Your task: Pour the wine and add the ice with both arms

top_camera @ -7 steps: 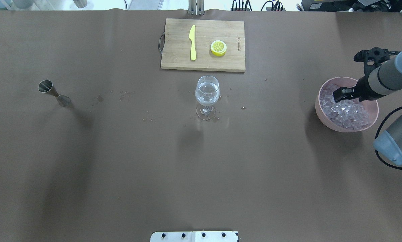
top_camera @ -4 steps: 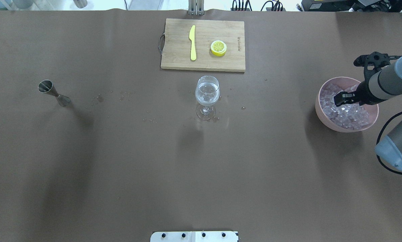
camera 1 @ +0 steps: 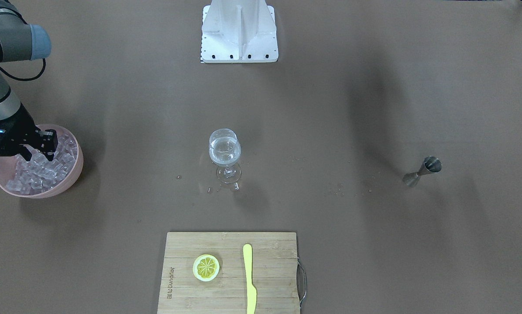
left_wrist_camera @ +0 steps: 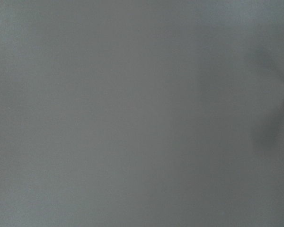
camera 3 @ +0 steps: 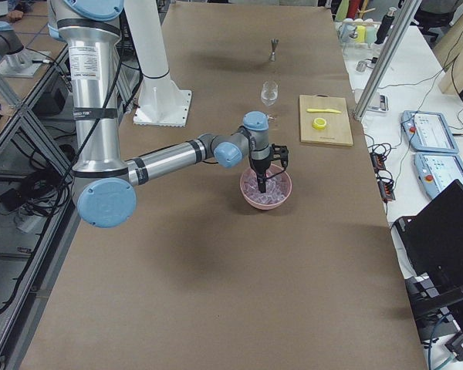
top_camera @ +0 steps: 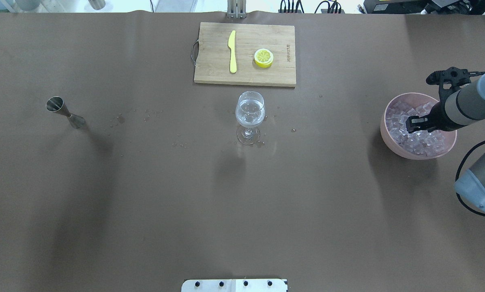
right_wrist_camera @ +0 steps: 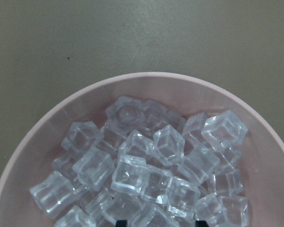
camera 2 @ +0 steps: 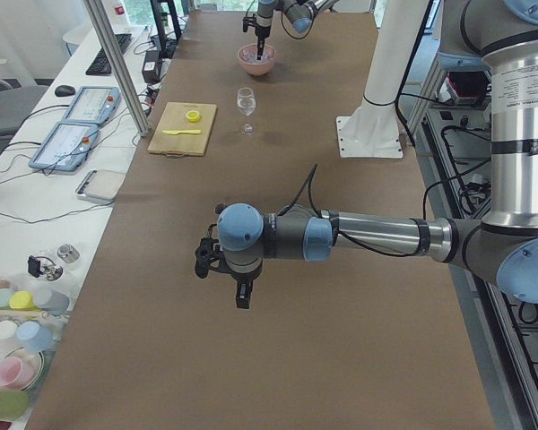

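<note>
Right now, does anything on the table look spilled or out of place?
Yes: small wet spots dot the table between the jigger and the stemmed glass, with more droplets around the glass's foot. It looks like spilled liquid. Nothing else stands out.

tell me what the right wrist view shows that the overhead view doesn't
Only the right wrist view: single cubes of the ice told apart up close, and the tips of the right tool apart at its lower edge. Only the overhead view: the glass, jigger, board with knife and lemon, and the right arm. Both: the bowl holding the ice.
</note>
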Controlling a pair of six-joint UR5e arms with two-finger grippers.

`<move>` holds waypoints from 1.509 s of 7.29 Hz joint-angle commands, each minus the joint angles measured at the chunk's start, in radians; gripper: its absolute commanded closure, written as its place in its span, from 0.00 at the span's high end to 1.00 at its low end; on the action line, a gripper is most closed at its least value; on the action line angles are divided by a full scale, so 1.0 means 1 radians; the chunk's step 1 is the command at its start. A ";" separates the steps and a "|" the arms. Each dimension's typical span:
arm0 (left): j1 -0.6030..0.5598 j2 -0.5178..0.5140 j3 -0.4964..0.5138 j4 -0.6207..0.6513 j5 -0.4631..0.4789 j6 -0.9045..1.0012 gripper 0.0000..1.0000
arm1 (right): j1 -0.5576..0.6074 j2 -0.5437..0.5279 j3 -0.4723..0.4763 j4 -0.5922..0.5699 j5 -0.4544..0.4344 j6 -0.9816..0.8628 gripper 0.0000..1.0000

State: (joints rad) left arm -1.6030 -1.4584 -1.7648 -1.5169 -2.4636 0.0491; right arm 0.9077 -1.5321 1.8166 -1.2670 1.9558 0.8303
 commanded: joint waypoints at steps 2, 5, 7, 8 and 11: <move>0.000 0.000 0.001 0.000 0.000 0.000 0.98 | -0.001 0.003 0.032 -0.002 0.008 0.000 0.00; 0.000 0.000 0.001 0.000 0.000 0.000 0.98 | 0.023 0.029 0.209 -0.014 0.012 0.003 0.00; 0.000 -0.002 0.001 -0.002 0.000 0.000 0.98 | 0.027 0.181 0.204 -0.015 0.075 0.007 0.00; 0.000 -0.002 0.002 -0.002 0.000 0.000 0.98 | 0.016 0.272 0.181 -0.028 0.087 0.115 0.00; 0.000 -0.002 0.005 -0.002 0.000 -0.002 0.98 | -0.076 0.481 0.112 -0.101 0.058 0.327 0.00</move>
State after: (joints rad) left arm -1.6023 -1.4603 -1.7629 -1.5186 -2.4636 0.0481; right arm 0.8656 -1.1330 1.9543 -1.3343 2.0317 1.0814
